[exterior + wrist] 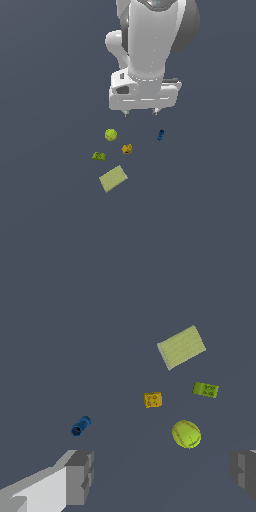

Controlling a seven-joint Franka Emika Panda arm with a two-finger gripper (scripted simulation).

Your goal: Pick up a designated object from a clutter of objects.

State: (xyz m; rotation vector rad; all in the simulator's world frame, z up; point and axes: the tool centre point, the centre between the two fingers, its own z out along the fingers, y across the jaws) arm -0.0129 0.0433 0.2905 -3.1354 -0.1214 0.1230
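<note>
The designated object is a tiny orange-yellow lump (127, 148) lying on the grey floor amid the clutter; in the wrist view it (153, 400) looks like a small boxy piece. Around it lie a lime-green ball (111, 134) (186, 434), a small green lump (99, 156) (205, 389), a small blue piece (160, 135) (80, 426) and a flat pale yellow-green rectangle (113, 178) (181, 347). My gripper (140, 113) (162, 473) is open and empty, hanging above the floor, behind the items, between the ball and the blue piece.
The grey floor (50, 200) spreads all round the small cluster. The white arm (150, 45) rises behind the gripper at the top of the exterior view.
</note>
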